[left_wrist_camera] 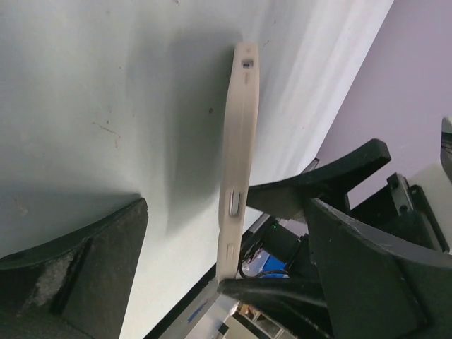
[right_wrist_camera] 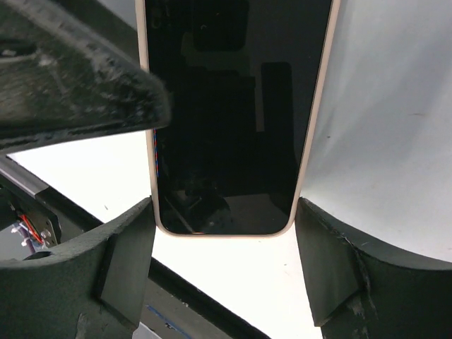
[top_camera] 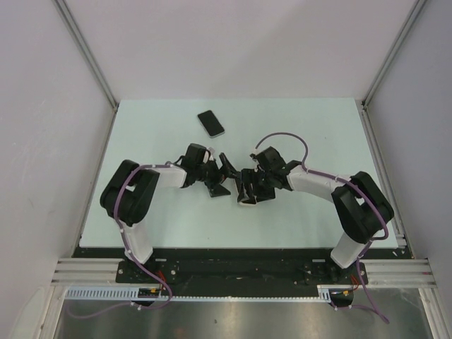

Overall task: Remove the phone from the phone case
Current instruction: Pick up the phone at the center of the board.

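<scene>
Overhead: pale mint bench [top_camera: 318, 134], both arms meeting at its centre.

Left hand [top_camera: 225, 178] comes in from 9 o'clock. Its two black fingers [left_wrist_camera: 78, 275] are spread wide and grip nothing. The left wrist view shows a slim cream plastic phone case [left_wrist_camera: 238, 141] edge-on in the gap between them, clear of both. There are raised button bumps along its side, and its shadow falls on the bench surface behind.

At 11 o'clock from the meeting hands, well apart from them, is a black flat rectangular slab [top_camera: 210, 123]. It is phone-shaped with a thin pale rim, lies flat on the bench, and nothing touches it.

Right hand [top_camera: 247, 191] comes in from 3 o'clock and is clamped on the case across its width near one short end. The right wrist view shows a finger [right_wrist_camera: 332, 275] against each long edge. Inside the cream rim sits a black glossy phone [right_wrist_camera: 226, 120], seated in the case and filling it, with reflections on its face.

One left-hand finger crosses that view at 10 o'clock, overlapping the case's long edge. Cannot tell whether it touches. Cannot tell whether the case's low end meets the bench.
</scene>
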`<control>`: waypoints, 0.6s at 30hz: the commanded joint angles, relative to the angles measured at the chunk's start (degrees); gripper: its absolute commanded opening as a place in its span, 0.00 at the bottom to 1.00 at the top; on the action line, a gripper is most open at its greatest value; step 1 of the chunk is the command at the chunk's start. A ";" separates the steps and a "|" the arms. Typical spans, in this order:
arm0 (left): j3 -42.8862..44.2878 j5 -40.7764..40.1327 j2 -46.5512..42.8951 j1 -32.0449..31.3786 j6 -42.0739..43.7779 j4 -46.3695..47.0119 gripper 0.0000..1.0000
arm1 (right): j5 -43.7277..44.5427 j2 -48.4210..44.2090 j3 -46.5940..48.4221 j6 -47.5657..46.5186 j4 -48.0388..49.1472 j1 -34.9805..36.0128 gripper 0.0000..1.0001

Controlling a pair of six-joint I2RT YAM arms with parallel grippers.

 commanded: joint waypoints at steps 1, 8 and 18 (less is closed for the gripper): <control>3.03 -0.45 1.92 -1.38 0.03 2.62 0.98 | -4.25 -2.51 -1.26 3.37 5.02 1.72 0.43; 4.61 -4.23 2.46 -2.61 2.23 -0.19 0.92 | -4.17 -1.98 -1.18 5.13 6.43 3.83 0.43; 6.28 -5.64 4.04 -2.70 5.66 -1.95 0.67 | -3.73 -2.33 -1.26 5.48 5.90 4.36 0.43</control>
